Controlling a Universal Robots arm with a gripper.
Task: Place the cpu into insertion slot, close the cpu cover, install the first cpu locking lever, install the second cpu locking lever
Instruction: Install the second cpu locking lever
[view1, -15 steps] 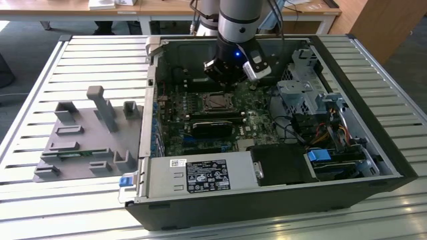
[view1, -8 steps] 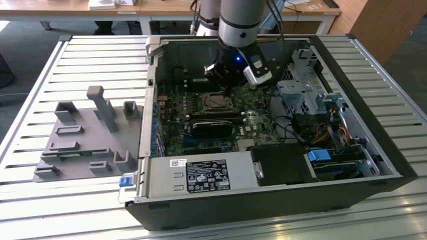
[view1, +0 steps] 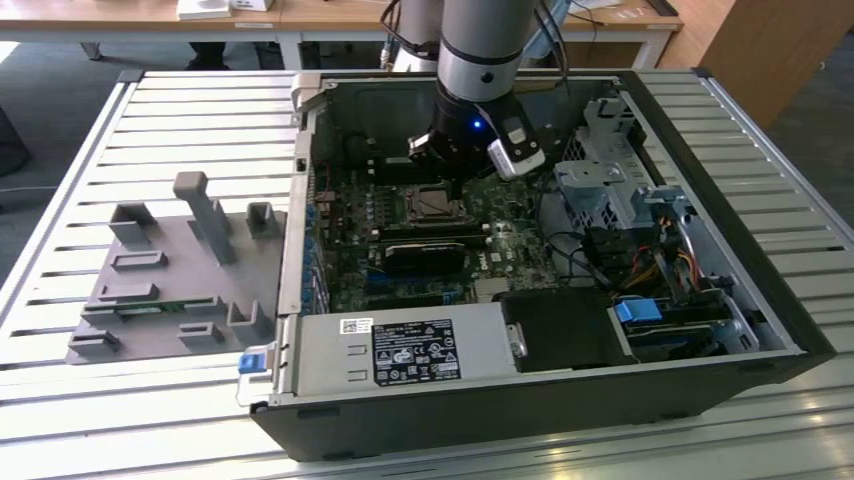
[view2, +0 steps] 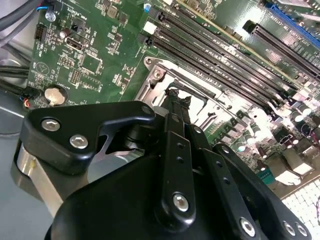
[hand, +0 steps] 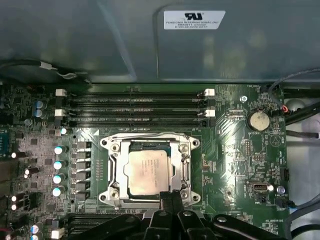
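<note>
So the small flat square grey-tan metallic cpu (hand: 146, 172) is sitting in the socket on the green motherboard (hand: 240, 150), and the thin silver metal cpu cover with the big square window (hand: 116, 170) lies down flat around it, framing the chip; in the first wrist view the black gripper (hand: 171, 200) pokes in right at the socket's edge, fingers pressed together into a narrow tip with nothing visibly between them; in the second wrist view that same tip sits just over the socket frame (view2: 159, 75); the gripper's own black linkage hides most of the socket there.

Around it: four long black memory slots (hand: 135, 107) run just beside the socket; a row of small silver-topped capacitors (hand: 58, 170) lines another side; a round coin battery (hand: 259, 120) sits off toward the board's corner.

From the exterior view the arm reaches down into the open black computer case (view1: 747, 330) on the slatted metal desk (view1: 174, 110); a black rectangular card (view1: 424, 258) sits near the socket, cable bundles and a drive cage crowd the exterior view's right, and a grey plastic fixture (view1: 174, 270) stands outside the case on the exterior view's left.
</note>
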